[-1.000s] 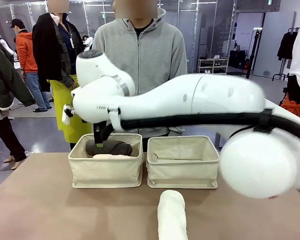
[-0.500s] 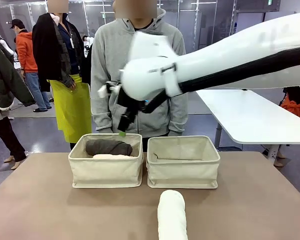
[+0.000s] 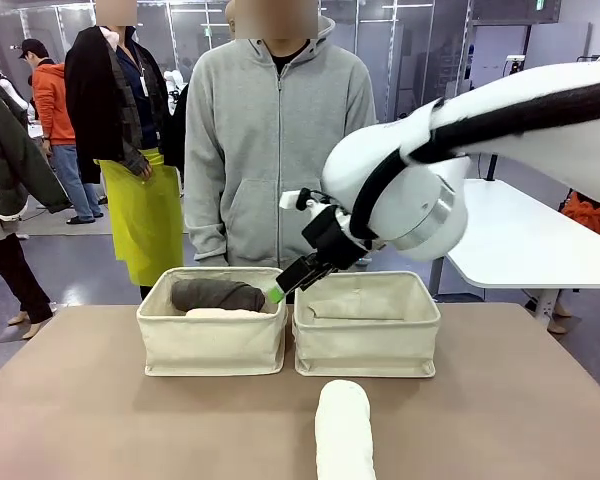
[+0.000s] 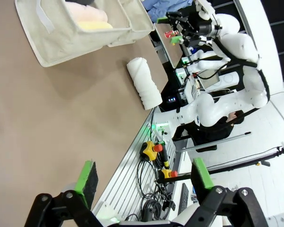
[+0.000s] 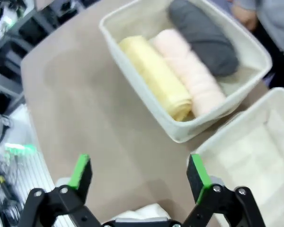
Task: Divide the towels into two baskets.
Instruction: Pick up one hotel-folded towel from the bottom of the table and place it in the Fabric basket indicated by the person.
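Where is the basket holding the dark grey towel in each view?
Front view: the basket sits left of centre, beside the other basket.
Left wrist view: top left, cut by the top edge.
Right wrist view: upper middle, seen from above.
Shared landmark: the white towel lying loose just outside it.

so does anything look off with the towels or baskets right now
The split looks lopsided: the left basket holds the yellow towel, pink towel and dark grey towel, the right basket seems to hold none, and the white towel lies on the table in front of them. Nothing spilled or damaged.
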`<state>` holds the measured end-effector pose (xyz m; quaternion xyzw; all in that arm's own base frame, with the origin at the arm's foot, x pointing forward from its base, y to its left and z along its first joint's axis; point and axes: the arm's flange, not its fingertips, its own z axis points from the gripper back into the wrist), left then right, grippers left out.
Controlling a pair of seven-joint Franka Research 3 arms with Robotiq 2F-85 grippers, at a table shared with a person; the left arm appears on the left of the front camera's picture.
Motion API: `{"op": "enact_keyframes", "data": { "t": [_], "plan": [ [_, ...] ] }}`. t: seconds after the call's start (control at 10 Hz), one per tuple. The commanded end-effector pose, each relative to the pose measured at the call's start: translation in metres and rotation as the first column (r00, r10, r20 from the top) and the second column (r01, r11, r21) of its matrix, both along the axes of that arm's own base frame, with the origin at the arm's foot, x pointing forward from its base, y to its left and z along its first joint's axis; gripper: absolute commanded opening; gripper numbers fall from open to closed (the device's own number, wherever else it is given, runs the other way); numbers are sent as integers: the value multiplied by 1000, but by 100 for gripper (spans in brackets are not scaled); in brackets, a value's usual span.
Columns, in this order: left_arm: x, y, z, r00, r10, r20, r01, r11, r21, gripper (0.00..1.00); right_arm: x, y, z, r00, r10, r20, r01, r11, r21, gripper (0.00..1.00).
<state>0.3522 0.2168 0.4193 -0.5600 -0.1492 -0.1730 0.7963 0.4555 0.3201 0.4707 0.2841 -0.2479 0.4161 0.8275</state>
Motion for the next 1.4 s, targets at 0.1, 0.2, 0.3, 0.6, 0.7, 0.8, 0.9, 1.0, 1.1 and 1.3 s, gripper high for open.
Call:
{"op": "enact_keyframes", "data": {
  "t": [0.1,0.2,0.3,0.6,0.7,0.8,0.9,1.0,1.1,1.3],
  "plan": [
    [-4,2,1,1000,-8,-3,8,1000,1,100,-25,-76,-35,983,25,-181,25,962,271,100],
    [-4,2,1,1000,-8,-3,8,1000,1,100,-33,-95,-47,974,26,-223,52,940,337,100],
    [-4,2,1,1000,-8,-3,8,1000,1,100,-48,-116,-56,967,5,-255,94,922,376,100],
    [-4,2,1,1000,-8,-3,8,1000,1,100,-102,-194,-75,923,-78,-376,247,871,425,100],
    [-4,2,1,1000,-8,-3,8,1000,1,100,-106,-210,-70,927,-75,-367,245,863,442,100],
    [-4,2,1,1000,-8,-3,8,1000,1,100,-113,-235,-71,912,-114,-393,294,852,434,100],
    [-4,2,1,1000,-8,-3,8,1000,1,100,-132,-268,-76,904,-157,-398,344,820,458,100],
    [-4,2,1,1000,-8,-3,8,1000,1,100,-156,-302,-86,885,-213,-414,410,777,477,100],
    [-4,2,1,1000,-8,-3,8,1000,1,100,-180,-331,-100,864,-246,-439,462,733,499,100],
    [-4,2,1,1000,-8,-3,8,1000,1,100,-234,-383,-137,842,-296,-451,530,611,588,100]
  ]
}}
